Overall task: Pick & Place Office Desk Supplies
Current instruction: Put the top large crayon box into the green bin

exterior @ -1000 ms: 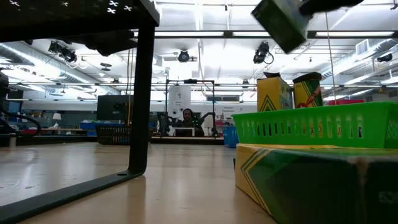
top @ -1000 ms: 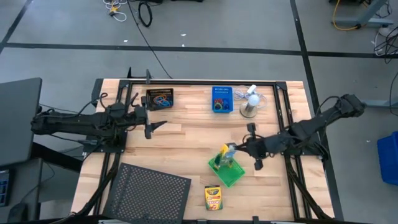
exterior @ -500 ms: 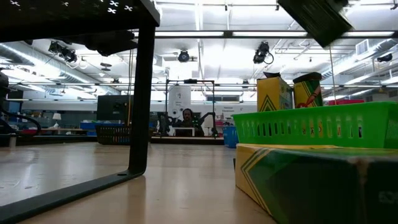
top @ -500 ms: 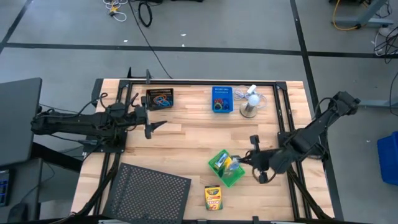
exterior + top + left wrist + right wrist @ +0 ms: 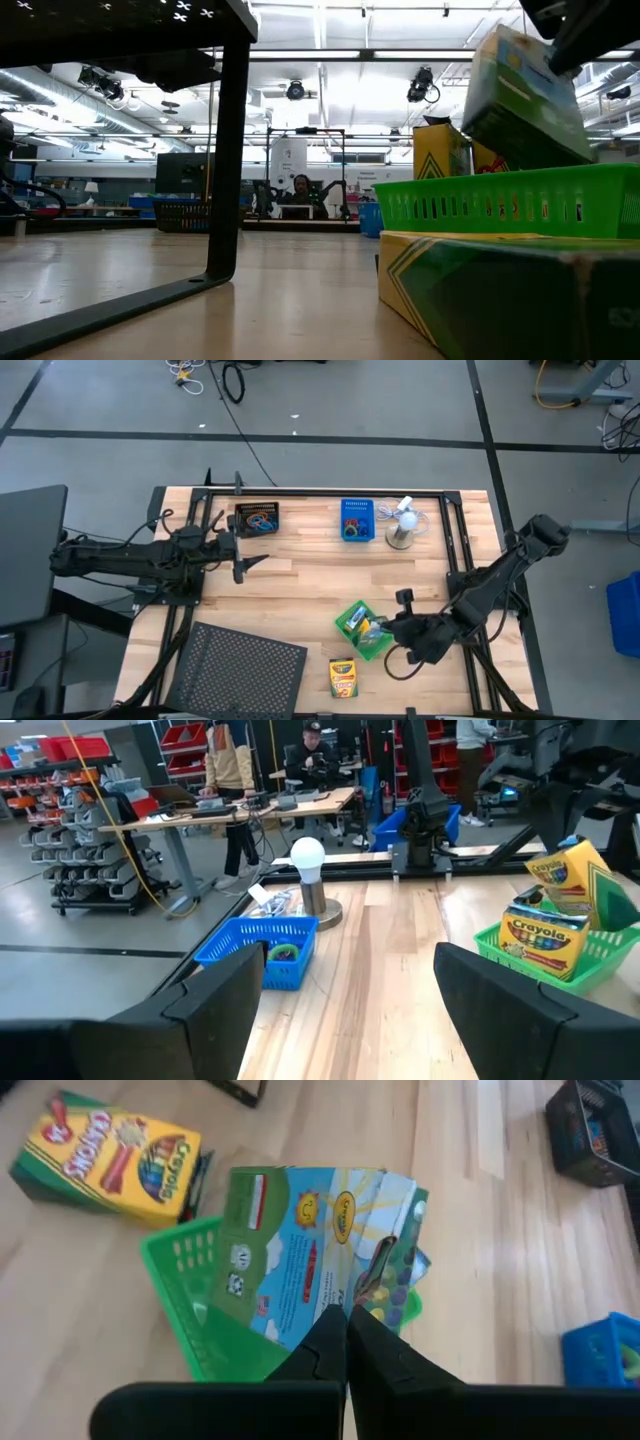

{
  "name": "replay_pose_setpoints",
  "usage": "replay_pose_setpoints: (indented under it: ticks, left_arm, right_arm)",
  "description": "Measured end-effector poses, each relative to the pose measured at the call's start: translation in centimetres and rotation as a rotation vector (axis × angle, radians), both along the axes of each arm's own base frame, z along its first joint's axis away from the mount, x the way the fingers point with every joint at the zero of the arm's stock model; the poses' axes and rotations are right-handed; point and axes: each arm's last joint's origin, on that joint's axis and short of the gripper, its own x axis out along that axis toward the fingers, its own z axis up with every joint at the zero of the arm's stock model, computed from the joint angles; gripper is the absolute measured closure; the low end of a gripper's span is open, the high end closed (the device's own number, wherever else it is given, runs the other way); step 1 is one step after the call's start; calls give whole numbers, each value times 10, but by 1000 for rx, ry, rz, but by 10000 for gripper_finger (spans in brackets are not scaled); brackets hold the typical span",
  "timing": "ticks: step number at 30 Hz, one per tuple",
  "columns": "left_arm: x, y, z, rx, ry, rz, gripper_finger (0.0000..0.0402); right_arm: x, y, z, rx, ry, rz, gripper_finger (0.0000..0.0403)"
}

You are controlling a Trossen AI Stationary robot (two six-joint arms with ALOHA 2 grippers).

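A: From the high view, what step is this?

B: A placing step, I'd judge. The right tool (image 5: 385, 628) hangs at the green bin (image 5: 352, 618), beside the yellow crayon box (image 5: 343, 678) on the counter (image 5: 300, 585). The left tool (image 5: 243, 560) waits released, well apart.

A: Low view?

B: A green-white box (image 5: 520, 95) is tilted above the bin's rim.

A: Right wrist?

B: Fingers clenched on that box's edge, over the bin. Next: lower it in, then release.
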Motion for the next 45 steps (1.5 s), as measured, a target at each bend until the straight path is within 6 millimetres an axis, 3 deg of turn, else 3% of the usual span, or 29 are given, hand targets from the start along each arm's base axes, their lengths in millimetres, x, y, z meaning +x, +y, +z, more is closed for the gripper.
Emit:
replay_pose_setpoints:
  ticks: [23,40,45]
  left_arm:
    - [0,0,0,-1,0,0,99]
    - [0,0,0,2,0,0,99]
    - [0,0,0,2,0,0,99]
  right_arm:
    - [8,12,-19,-228,175,64,403]
    - [10,18,-20,-137,222,188,403]
    - [12,17,-20,-132,234,209,377]
